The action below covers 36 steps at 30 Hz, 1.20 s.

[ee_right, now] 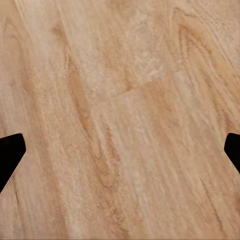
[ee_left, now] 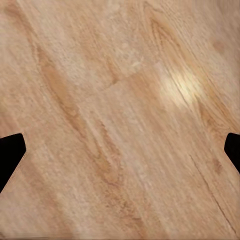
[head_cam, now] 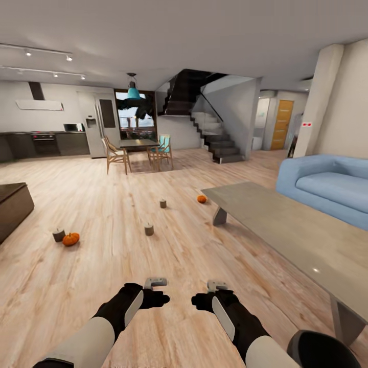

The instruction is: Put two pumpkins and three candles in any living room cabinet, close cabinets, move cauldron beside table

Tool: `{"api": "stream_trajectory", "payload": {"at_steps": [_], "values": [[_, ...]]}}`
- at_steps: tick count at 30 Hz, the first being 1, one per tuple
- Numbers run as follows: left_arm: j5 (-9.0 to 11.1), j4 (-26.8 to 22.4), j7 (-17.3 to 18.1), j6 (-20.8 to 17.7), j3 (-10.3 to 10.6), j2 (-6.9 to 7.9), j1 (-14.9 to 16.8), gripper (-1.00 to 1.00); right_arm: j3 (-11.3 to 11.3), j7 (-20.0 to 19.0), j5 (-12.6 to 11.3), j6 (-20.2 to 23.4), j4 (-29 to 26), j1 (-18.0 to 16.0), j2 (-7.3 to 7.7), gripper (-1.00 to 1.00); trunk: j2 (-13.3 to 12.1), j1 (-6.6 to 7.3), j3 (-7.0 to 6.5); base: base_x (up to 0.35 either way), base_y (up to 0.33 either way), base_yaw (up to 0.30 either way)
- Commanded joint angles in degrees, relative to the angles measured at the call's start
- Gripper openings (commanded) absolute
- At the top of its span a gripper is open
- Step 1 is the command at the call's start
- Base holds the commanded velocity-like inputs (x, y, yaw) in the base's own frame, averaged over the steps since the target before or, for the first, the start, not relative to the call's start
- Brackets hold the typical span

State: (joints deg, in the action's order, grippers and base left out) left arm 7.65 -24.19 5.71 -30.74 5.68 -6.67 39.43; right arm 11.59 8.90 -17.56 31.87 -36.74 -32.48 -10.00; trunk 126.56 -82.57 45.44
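- Now, two pumpkins sit on the wood floor (head_cam: pixel 102 214): one pumpkin (head_cam: pixel 71 238) at about 10 o'clock from the robot, touching or just beside a candle (head_cam: pixel 59 235), and the far pumpkin (head_cam: pixel 202 199) near 12 o'clock, by the end of the low grey table (head_cam: pixel 286 225)
- Two more candles stand apart on the floor: the middle candle (head_cam: pixel 148 229) at 12 o'clock and the far candle (head_cam: pixel 163 203) behind it
- The dark cabinet (head_cam: pixel 13 204) is at 9 o'clock; only its end shows
- A black round thing (head_cam: pixel 319 350) at 5 o'clock may be the cauldron, but I cannot be sure
- The left gripper (head_cam: pixel 155 282) and right gripper (head_cam: pixel 216 284) hang low over the floor, holding nothing; both wrist views show the dark tips far apart at the edges, so the fingers are spread wide
- I think the pumpkins are light, hard and round, so they may roll; squeeze across the fat middle, not the stem
- I think the candles are light and stiff; pinch the straight sides
- The head view shows the whole room and every thing to pick up, while the wrist views give a close look at floor boards between the tips, like the left fingertip (ee_left: pixel 10 155) and right fingertip (ee_right: pixel 10 155)
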Motion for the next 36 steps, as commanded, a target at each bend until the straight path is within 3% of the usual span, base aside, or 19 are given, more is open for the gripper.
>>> {"api": "stream_trajectory", "payload": {"at_steps": [1, 19, 27, 36], "values": [[0.62, -0.06, -0.17, -0.25, 0.33, 0.03, 0.03, 1.0, 0.09, 0.45, -0.46, 0.21, -0.09, -0.01, 0.0, 1.0, 0.03, 0.01, 0.06, -0.002, 0.013, 0.284], [0.87, -0.15, 0.0, -0.2, 0.31, 0.11, 0.03, 1.0, 0.09, 0.45, -0.46, 0.21, -0.09, -0.02, 0.0, 1.0, 0.03, 0.01, 0.06, 0.01, 0.003, 0.284], [0.87, -0.15, 0.01, -0.2, 0.3, 0.24, 0.03, 1.0, 0.17, 0.42, -0.54, 0.21, -0.02, -0.03, 0.0, 1.0, 0.03, 0.01, 0.06, 0.22, 0.12, 0.246], [0.87, -0.1, 0.0, 0.01, 0.29, 0.25, 0.03, 1.0, 0.18, -0.29, -0.55, 0.27, -0.08, -0.04, 0.0, 1.0, 0.03, 0.01, 0.49, 0.287, 0.151, 0.037]]}}
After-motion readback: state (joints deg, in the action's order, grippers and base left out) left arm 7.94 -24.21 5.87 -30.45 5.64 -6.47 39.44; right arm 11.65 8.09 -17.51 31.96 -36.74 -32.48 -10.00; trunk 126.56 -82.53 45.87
